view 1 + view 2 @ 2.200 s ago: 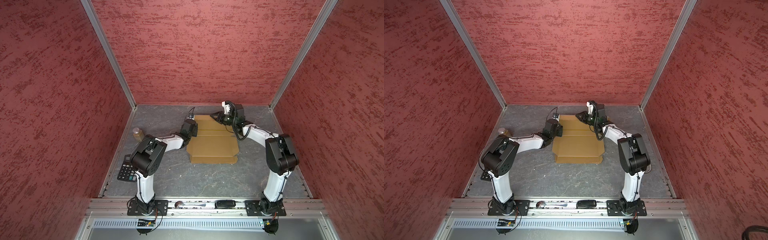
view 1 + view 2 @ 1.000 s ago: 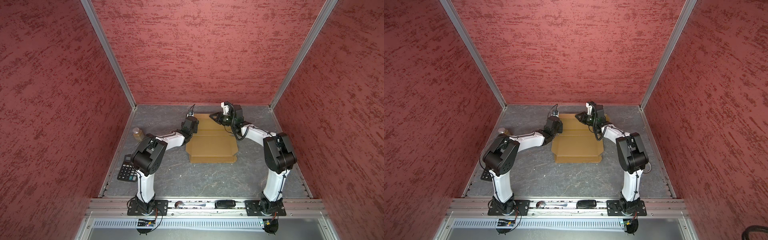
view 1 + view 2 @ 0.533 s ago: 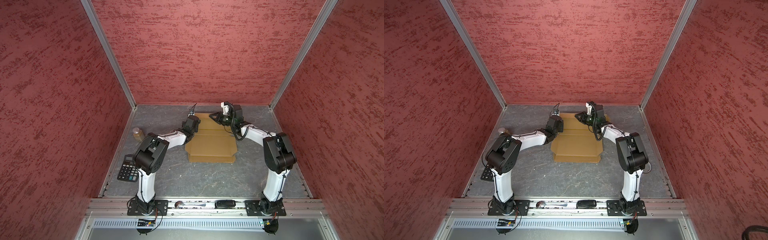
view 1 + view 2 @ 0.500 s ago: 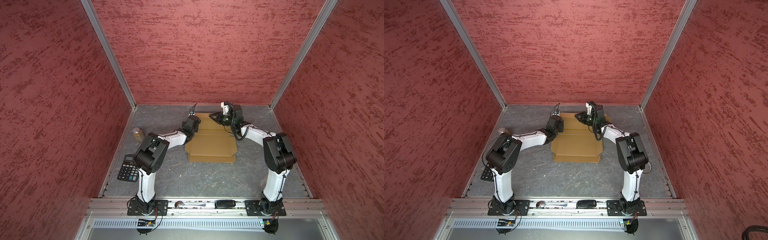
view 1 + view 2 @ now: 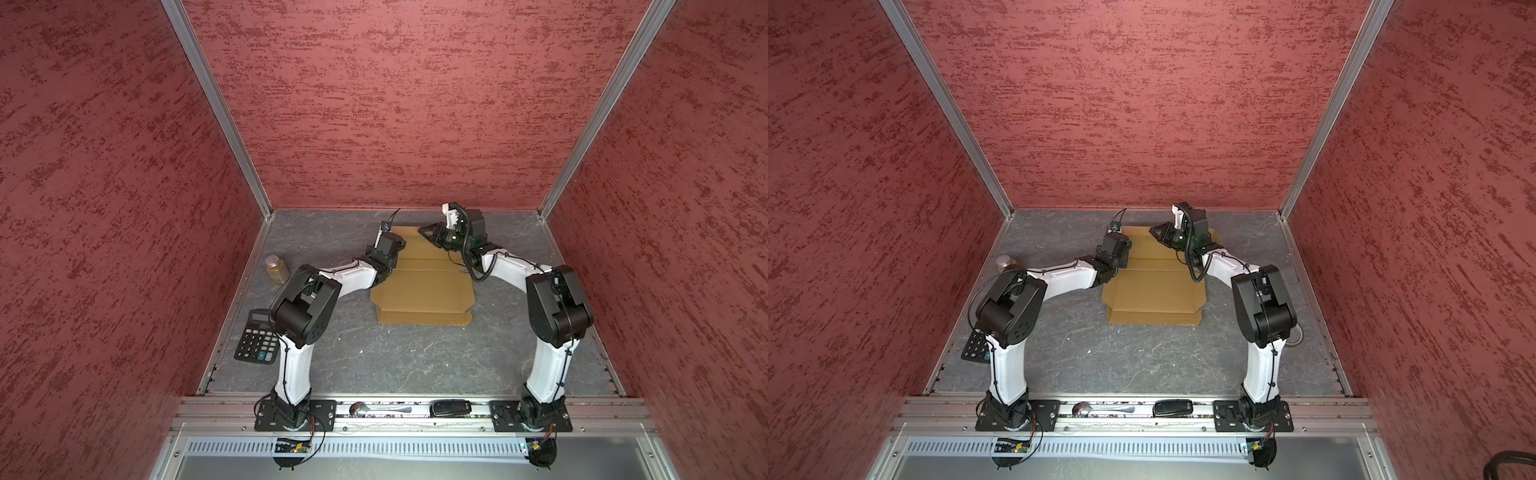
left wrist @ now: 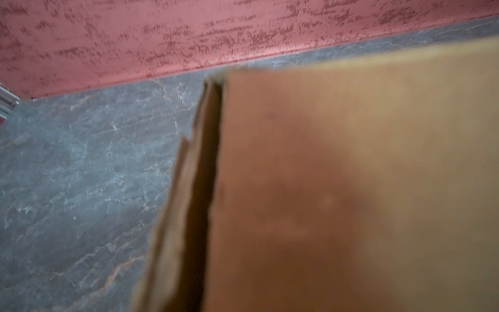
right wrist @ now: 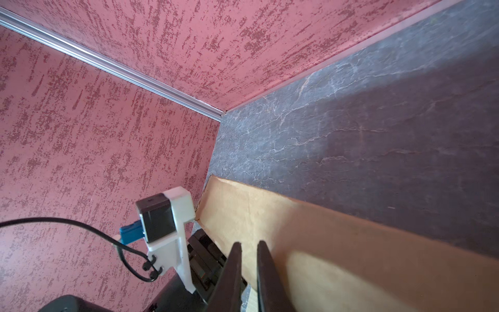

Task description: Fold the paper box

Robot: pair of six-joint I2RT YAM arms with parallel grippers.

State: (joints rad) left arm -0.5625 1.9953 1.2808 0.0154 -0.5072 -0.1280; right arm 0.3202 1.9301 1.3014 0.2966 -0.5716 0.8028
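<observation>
Matt tan paper box [image 5: 422,286] on grey stone-look tabletop [image 5: 395,361], rough red walls [image 5: 395,104]
Box: uncoated corrugated cardbd, ragged cut edges. Tabletop veined, low sheen. Walls coarse, plaster-like; corner posts [image 5: 217,108] brushed alum. Arms [image 5: 297,365]: glossy white plastic shells, matt blk joints. Calculator [image 5: 257,338] blk plastic; spoon [image 5: 358,409] shiny metal.

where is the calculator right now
In a top view the calculator lies flat at the left edge of the table, beside the left arm, nearer the front than the jar.
</observation>
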